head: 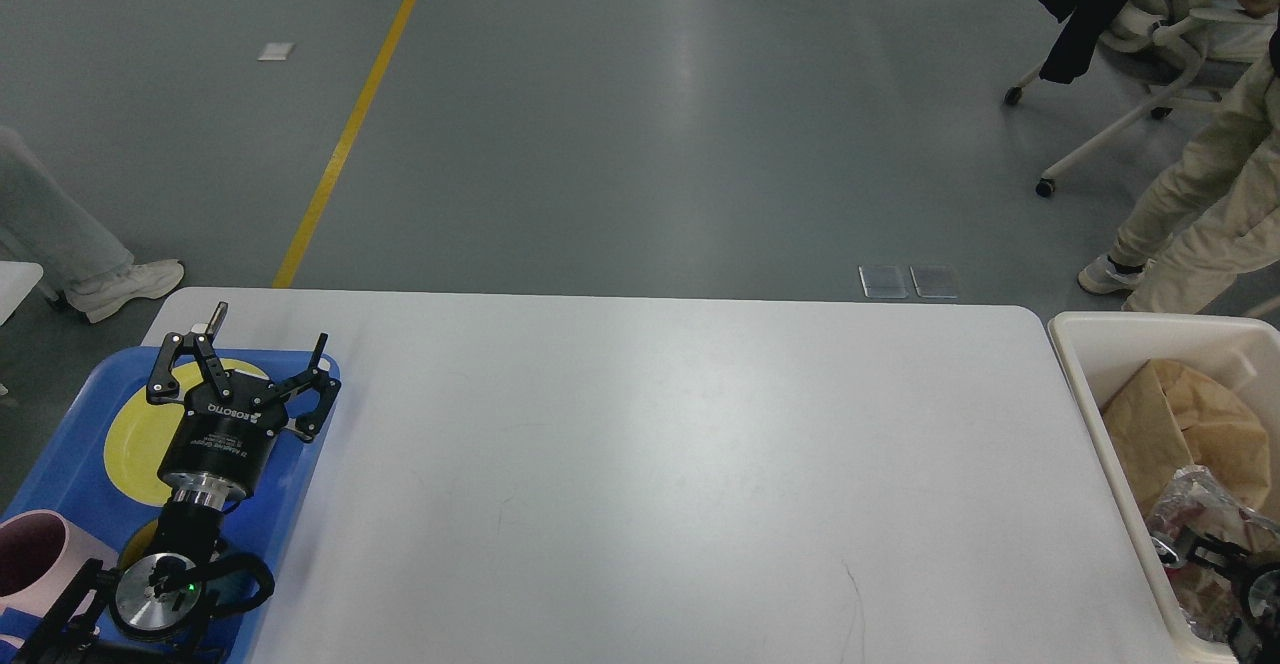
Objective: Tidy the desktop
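The desktop (650, 464) is a large white tabletop with rounded corners and a few faint scuff marks; nothing lies on its bare middle. My left gripper (268, 329) hovers open over the blue tray (70, 424) at the table's left end, above a yellow plate (135, 434), with nothing between its fingers. My right gripper (1200, 556) is low at the lower right, inside the cream bin (1085, 344) among the rubbish. It is small, dark and partly cut off, so its fingers cannot be told apart.
The tray also holds a pink cup (30, 549). The bin holds crumpled brown paper (1190, 424) and clear plastic wrap (1200, 499). Beyond the table are people's legs (1190, 214) and a wheeled chair (1120, 74) at the far right, and a shoe (120, 284) at the left.
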`<state>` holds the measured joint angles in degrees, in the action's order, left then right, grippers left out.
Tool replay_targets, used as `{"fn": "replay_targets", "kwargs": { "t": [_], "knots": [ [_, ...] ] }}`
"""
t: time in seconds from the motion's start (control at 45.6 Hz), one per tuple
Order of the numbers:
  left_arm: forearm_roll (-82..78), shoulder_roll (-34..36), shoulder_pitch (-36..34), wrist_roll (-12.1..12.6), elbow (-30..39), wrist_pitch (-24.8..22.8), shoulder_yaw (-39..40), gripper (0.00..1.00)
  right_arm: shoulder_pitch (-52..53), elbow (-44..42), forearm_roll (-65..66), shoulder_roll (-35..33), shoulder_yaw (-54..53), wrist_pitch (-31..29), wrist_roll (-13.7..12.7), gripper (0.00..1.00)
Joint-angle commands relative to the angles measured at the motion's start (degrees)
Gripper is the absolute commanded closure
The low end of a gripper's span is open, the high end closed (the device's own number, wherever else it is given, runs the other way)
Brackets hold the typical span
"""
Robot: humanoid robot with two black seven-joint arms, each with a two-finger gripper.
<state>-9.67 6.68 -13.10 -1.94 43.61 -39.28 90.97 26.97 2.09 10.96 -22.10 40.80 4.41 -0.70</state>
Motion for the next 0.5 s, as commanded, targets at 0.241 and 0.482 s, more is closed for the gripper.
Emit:
{"fn": "replay_targets", "kwargs": {
  "t": [0.241, 0.482],
  "knots": [
    [0.00, 0.00, 0.00, 0.00, -0.01, 0.00, 0.00, 0.03, 10.11, 5.80, 0.64, -7.34, -40.07, -0.46, 0.35, 0.00],
    [0.00, 0.00, 0.00, 0.00, -0.01, 0.00, 0.00, 0.03, 10.47, 26.45, 0.91, -15.43, -75.65, -0.81, 12.03, 0.00]
  ]
}}
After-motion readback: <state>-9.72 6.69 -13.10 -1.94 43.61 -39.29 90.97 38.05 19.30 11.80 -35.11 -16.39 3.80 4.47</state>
